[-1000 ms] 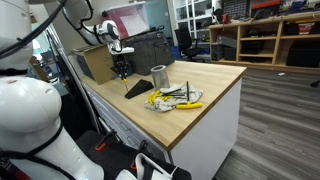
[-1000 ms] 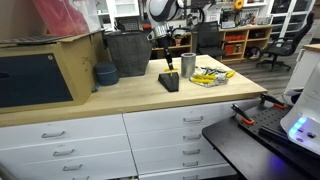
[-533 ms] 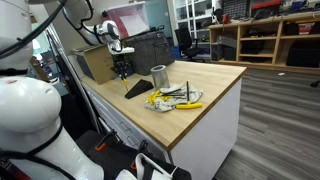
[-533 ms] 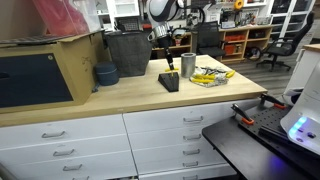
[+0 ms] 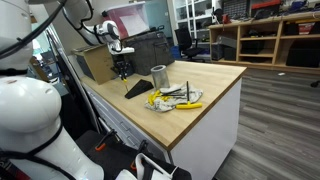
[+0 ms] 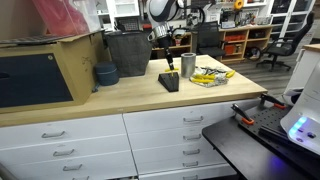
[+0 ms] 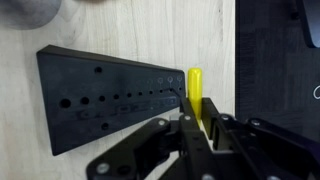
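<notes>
One yellow-handled tool [image 7: 196, 88] sits clamped in the gripper [image 7: 197, 128], just beside the black drilled block [image 7: 100, 100].

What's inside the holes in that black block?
Most holes in the black block look dark and empty. The gripper holds a yellow tool right at the block's end. Its tip is covered, so I can't tell if it's in a hole.
</notes>
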Robot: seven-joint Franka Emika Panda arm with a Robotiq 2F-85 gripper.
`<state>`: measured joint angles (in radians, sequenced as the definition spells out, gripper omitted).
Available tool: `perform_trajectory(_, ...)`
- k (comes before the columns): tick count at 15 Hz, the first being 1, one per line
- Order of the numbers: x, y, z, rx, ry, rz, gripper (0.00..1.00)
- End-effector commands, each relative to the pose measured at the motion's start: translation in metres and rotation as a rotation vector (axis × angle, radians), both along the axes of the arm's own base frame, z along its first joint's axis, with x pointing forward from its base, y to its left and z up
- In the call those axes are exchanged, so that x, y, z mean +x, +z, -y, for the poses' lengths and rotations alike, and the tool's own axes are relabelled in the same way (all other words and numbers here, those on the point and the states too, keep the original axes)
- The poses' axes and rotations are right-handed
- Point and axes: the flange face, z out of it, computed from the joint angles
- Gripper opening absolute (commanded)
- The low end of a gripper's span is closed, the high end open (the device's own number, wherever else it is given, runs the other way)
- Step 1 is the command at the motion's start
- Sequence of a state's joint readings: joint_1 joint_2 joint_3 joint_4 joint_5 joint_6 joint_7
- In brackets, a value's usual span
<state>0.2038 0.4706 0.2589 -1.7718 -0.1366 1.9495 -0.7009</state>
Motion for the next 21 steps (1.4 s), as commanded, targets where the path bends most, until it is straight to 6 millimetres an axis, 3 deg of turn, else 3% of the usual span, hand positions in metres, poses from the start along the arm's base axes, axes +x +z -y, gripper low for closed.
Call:
perform_trajectory(1,0.0027,0.0045,-0.0003,-0.013,-0.011,-0.006,0.04)
perform_trajectory(21,0.0038,0.0011,-0.0052,-0.021,0.011,0.022,0.04)
